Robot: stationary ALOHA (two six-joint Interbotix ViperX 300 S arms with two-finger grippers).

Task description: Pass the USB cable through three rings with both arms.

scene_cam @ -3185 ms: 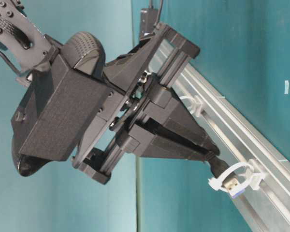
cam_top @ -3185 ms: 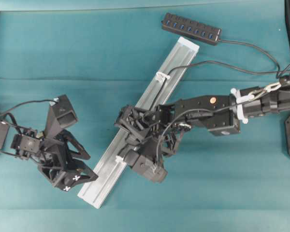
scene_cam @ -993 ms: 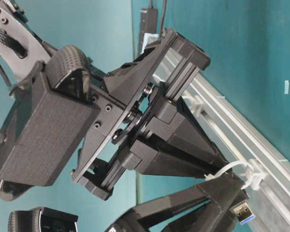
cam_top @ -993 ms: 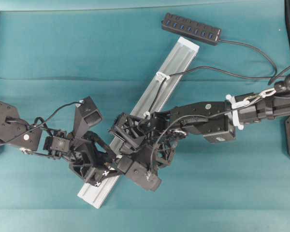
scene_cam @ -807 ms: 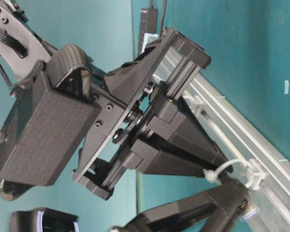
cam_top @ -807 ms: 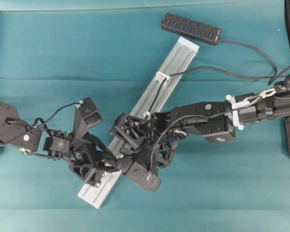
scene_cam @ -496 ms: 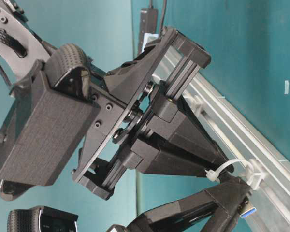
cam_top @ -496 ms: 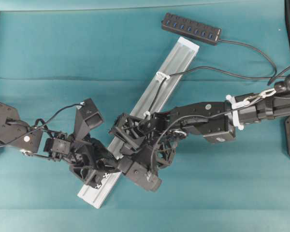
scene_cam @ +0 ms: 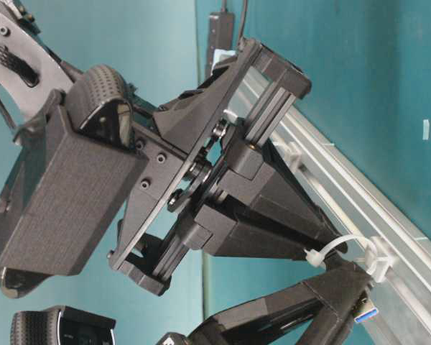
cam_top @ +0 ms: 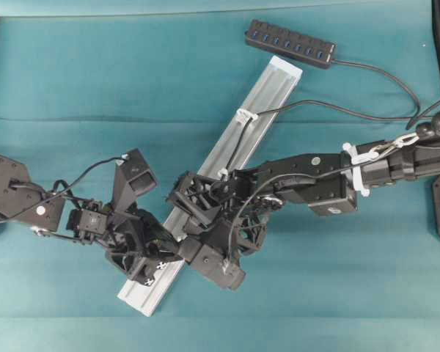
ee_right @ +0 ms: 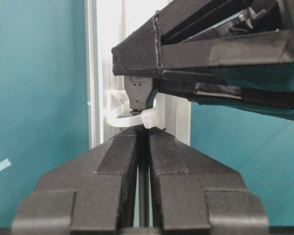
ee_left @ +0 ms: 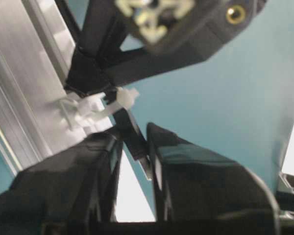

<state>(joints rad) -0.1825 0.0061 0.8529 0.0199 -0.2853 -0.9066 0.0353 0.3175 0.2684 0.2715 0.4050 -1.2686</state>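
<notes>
White crosses [cam_top: 156, 270] on left tool [cam_top: 170, 253], unlettered

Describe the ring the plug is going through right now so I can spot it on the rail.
Find the long silvery rail lying slantwise across the teal table. Follow it toward its near, lower end, where the two grippers meet. The ring is the white loop there with the plug just past it; the ring near the far end stands clear of both grippers.

Teal table [cam_top: 73, 73]; silvery rail [cam_top: 268, 95]; white ring [ee_right: 132, 120]; black hub [cam_top: 290, 43].
</notes>
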